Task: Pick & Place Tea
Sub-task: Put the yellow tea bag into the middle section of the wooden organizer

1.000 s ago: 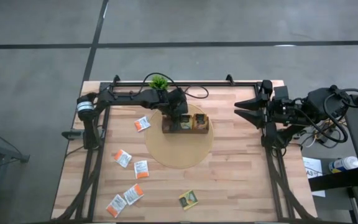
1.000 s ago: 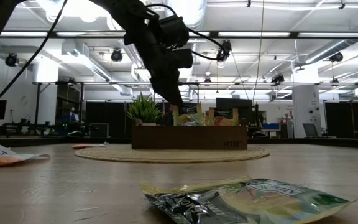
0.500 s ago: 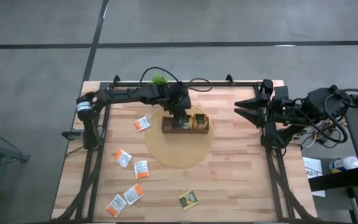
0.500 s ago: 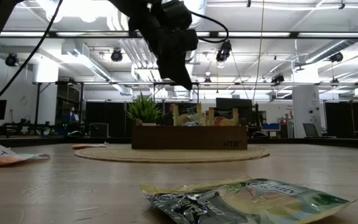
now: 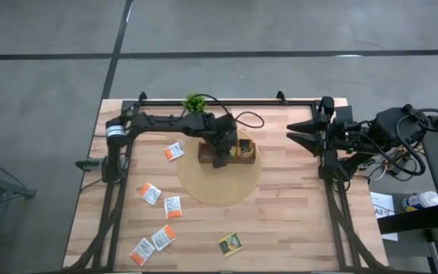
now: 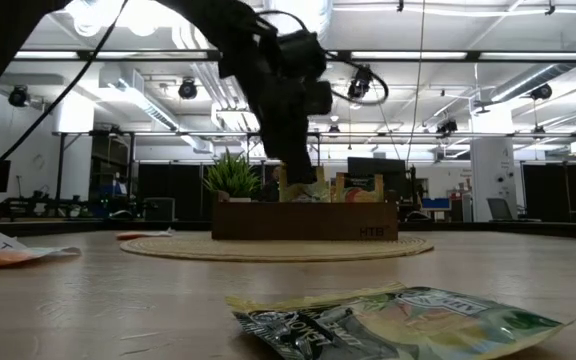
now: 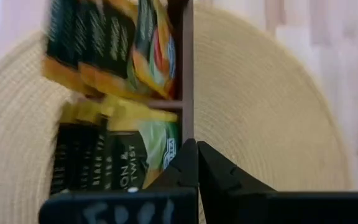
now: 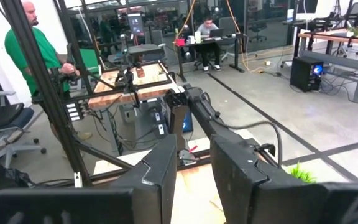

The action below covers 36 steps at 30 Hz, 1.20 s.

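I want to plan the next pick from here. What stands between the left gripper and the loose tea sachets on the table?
Nothing visible. The left gripper, shut, sits over the brown tray; bare mat and table separate it from the nearest orange sachet.

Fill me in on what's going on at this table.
The robot is sorting tea sachets into a brown compartment tray that sits on a round woven mat. The left claw is shut and empty above the tray's edge, where green-and-yellow sachets already stand. Five white-and-orange sachets and one green-and-yellow sachet lie loose on the table. The right claw waits at the table's right side, its fingers apart.
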Each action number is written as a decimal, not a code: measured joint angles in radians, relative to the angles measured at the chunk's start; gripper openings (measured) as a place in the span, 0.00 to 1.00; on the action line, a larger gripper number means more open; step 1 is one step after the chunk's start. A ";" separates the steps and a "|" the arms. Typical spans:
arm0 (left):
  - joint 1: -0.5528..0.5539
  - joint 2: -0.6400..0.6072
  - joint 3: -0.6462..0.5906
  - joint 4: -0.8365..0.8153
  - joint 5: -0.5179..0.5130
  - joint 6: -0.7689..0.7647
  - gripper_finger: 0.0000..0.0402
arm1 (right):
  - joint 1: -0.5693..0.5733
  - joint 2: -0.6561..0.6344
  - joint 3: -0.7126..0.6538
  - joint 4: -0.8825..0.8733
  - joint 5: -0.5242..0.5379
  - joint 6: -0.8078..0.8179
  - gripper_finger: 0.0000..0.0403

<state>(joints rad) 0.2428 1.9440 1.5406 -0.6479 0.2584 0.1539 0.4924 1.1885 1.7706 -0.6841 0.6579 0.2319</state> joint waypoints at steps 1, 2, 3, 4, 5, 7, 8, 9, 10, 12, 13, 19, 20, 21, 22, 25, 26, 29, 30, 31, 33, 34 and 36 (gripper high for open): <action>0.000 0.009 -0.001 -0.004 0.000 0.002 0.00 | 0.000 0.000 0.000 0.000 0.000 0.000 0.23; 0.000 0.021 -0.002 -0.005 0.000 0.004 0.00 | 0.000 0.000 0.000 0.000 0.000 0.000 0.22; 0.000 0.026 -0.002 -0.001 0.000 0.005 0.00 | 0.000 0.000 0.000 0.000 0.000 0.000 0.22; 0.000 0.029 -0.002 0.003 -0.001 0.004 0.00 | 0.000 0.000 0.000 0.000 0.000 0.000 0.22; 0.000 0.035 -0.002 0.003 -0.006 0.006 0.00 | 0.000 0.000 0.000 -0.001 0.000 0.000 0.21; 0.000 0.044 -0.001 0.005 -0.041 0.010 0.00 | 0.000 0.000 0.000 -0.001 0.000 0.000 0.20; 0.000 0.051 -0.001 0.005 -0.059 0.012 0.00 | 0.000 0.000 0.000 -0.001 0.000 0.000 0.20; 0.000 0.056 -0.001 0.005 -0.067 0.015 0.00 | 0.000 0.000 0.000 -0.002 0.000 0.000 0.20; 0.001 0.059 -0.001 0.003 -0.067 0.018 0.00 | 0.000 0.000 0.000 -0.005 0.000 0.000 0.19; 0.000 0.061 -0.001 0.005 -0.069 0.018 0.00 | 0.000 -0.001 0.000 -0.017 -0.001 0.000 0.19; -0.001 0.065 -0.001 0.005 -0.070 0.019 0.00 | 0.000 -0.001 0.000 -0.019 0.000 0.000 0.18; -0.014 0.076 -0.003 0.010 -0.122 0.038 0.00 | 0.000 -0.001 0.000 -0.019 -0.001 0.000 0.17; -0.018 0.076 -0.003 0.012 -0.140 0.044 0.00 | 0.000 -0.001 0.000 -0.019 -0.001 -0.001 0.17; -0.020 0.076 -0.003 0.012 -0.150 0.051 0.00 | 0.000 -0.001 0.000 -0.019 0.000 -0.002 0.17; -0.022 0.075 -0.003 0.012 -0.156 0.055 0.00 | 0.000 -0.001 0.000 -0.019 0.000 -0.002 0.17; -0.026 0.075 -0.003 0.012 -0.156 0.055 0.00 | 0.000 -0.001 0.000 -0.019 0.000 -0.002 0.17; -0.028 0.075 -0.004 0.013 -0.157 0.054 0.00 | 0.000 -0.001 0.000 -0.019 0.000 -0.002 0.17; -0.033 0.075 -0.004 0.013 -0.156 0.049 0.00 | 0.000 -0.001 0.000 -0.019 0.000 -0.003 0.17; -0.034 0.075 -0.004 0.012 -0.152 0.044 0.00 | 0.000 -0.001 0.000 -0.019 -0.001 -0.003 0.17; -0.035 0.074 -0.003 0.011 -0.150 0.035 0.00 | 0.000 -0.001 0.000 -0.019 0.000 -0.003 0.17; -0.036 0.072 -0.003 0.011 -0.152 0.029 0.00 | 0.000 -0.001 0.000 -0.019 -0.001 -0.003 0.17; -0.037 0.072 -0.003 0.011 -0.161 0.029 0.00 | 0.000 -0.001 0.000 -0.019 -0.001 -0.003 0.17; -0.037 0.071 -0.003 0.011 -0.180 0.029 0.00 | 0.000 -0.001 0.000 -0.019 -0.001 -0.003 0.17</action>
<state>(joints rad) 0.2059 2.0154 1.5375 -0.6365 0.0786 0.1827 0.4923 1.1877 1.7706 -0.7029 0.6571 0.2289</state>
